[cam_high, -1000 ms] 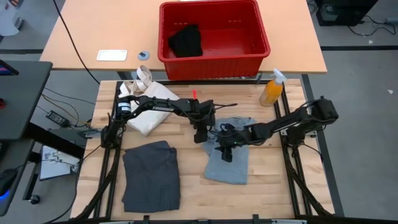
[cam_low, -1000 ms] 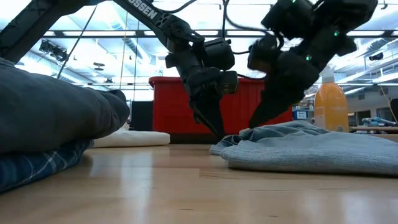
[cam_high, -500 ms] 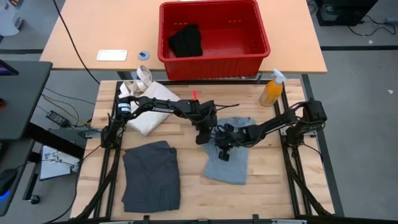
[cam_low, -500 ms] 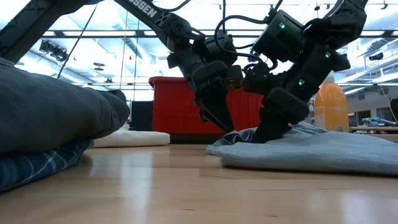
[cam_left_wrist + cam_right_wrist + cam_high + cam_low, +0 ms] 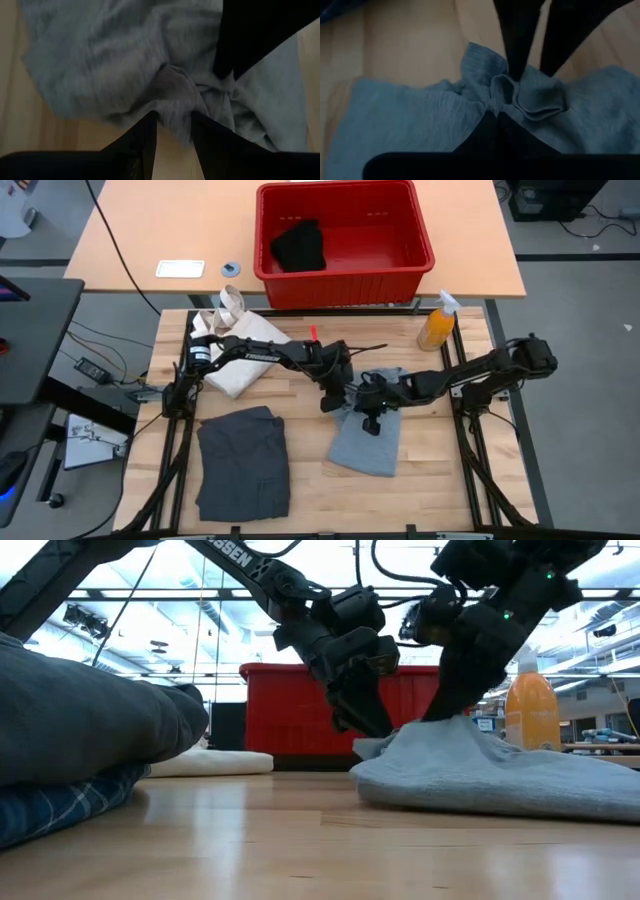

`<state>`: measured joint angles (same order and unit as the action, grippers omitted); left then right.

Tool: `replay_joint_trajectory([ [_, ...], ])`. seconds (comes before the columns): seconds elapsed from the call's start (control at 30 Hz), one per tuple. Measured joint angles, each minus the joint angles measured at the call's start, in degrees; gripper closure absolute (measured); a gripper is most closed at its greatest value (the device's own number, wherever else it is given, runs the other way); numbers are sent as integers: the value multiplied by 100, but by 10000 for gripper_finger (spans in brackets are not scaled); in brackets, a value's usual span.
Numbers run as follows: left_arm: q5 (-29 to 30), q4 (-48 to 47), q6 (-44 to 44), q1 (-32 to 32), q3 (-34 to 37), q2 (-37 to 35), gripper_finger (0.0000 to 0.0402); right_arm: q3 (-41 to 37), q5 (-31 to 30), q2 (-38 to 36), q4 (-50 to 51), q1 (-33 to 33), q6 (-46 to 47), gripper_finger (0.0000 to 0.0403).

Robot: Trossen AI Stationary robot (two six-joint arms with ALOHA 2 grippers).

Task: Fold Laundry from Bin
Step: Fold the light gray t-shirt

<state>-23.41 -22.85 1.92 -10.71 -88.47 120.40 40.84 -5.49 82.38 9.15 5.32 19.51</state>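
Observation:
A light grey garment (image 5: 368, 438) lies on the wooden table, right of centre, and both grippers are shut on its far part. My left gripper (image 5: 333, 397) comes from the left and my right gripper (image 5: 372, 420) from the right; they stand close together. In the low view the cloth rises into a peak (image 5: 440, 735) under the right gripper. A folded dark grey piece (image 5: 243, 460) lies at the near left. A black piece (image 5: 298, 246) rests on the floor of the red bin (image 5: 420, 250). My left gripper pinches a bunched fold of the light grey garment (image 5: 172, 97) between its two fingers (image 5: 150, 125), slanting down from the table's left. The fold stands up a little; the cloth around it lies on the table. My right gripper pinches a gathered bit of the garment (image 5: 487, 107) between its shut fingers, slanting down from the table's right. Creases run to that spot and the cloth there is raised into a peak, while the garment's near part stays on the table.
A cream tote bag (image 5: 235, 365) lies at the table's far left under the left arm. An orange spray bottle (image 5: 436, 325) stands at the far right corner. The bin sits on a second table behind. Bare wood shows between the two garments (image 5: 310, 470).
My right gripper dipped onto the grey garment, shut on it, then rose and drew back toward the table's right, pulling the cloth up into a peak. My left gripper kept its hold and tipped slightly; the garment's near part stayed flat.

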Motion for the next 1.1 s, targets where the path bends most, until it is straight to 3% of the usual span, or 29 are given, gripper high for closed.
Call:
replay_joint_trajectory([
  [0.33,52,174,-565,311,9,149,274,0,172,-237,312,-14,409,377],
  [0.57,934,632,-1138,677,17,446,274,7,788,-408,531,-201,995,296],
  [0.77,1231,1222,-1301,639,0,450,274,-1,175,-572,924,-247,1048,249],
  [0.93,1198,1052,-1457,621,0,448,274,-54,-770,-572,887,-269,831,248],
  [1.1,1180,999,-1469,731,0,449,274,-122,-955,-545,722,-454,343,251],
])
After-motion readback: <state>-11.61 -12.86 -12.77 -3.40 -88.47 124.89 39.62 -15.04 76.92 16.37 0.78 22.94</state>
